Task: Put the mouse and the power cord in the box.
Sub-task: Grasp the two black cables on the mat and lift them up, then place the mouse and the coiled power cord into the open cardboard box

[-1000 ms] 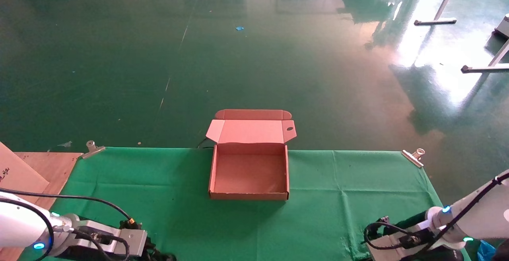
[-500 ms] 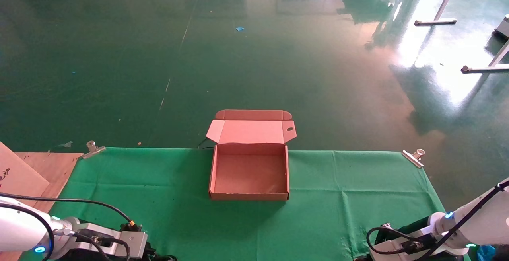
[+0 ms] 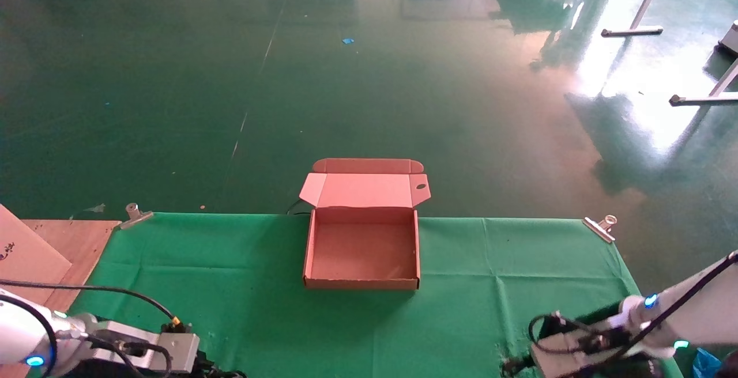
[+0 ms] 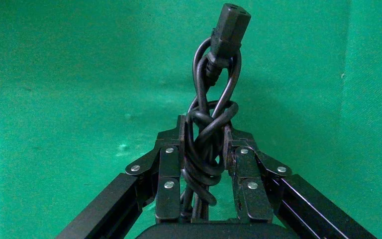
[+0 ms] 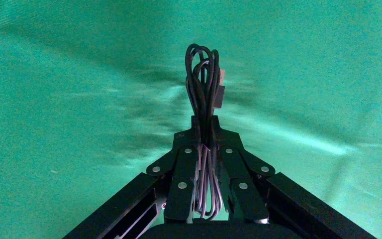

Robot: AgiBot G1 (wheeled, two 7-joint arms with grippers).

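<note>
The brown cardboard box [image 3: 361,283] stands open and empty at the far middle of the green cloth [image 3: 230,268], its lid folded back. At the near left edge, my left gripper [image 3: 222,372] [image 4: 205,127] is shut on the knotted black power cord [image 4: 214,107], whose chunky plug [image 4: 231,25] sticks out past the fingertips. My right gripper [image 3: 513,366] [image 5: 205,122], at the near right edge, is shut on a thin looped black cable bundle [image 5: 202,79] with a flat plug. The mouse's oval body is out of view.
Metal clips [image 3: 134,215] [image 3: 602,225] pin the cloth at both far corners. A wooden board [image 3: 63,239] and a cardboard sheet [image 3: 23,257] lie at the left. A thin black cable [image 3: 297,210] shows behind the box. Glossy green floor lies beyond the table's far edge.
My left arm has slid a little to the left and up. My right arm dipped, then came back up and shifted left with its cable. The box has not moved.
</note>
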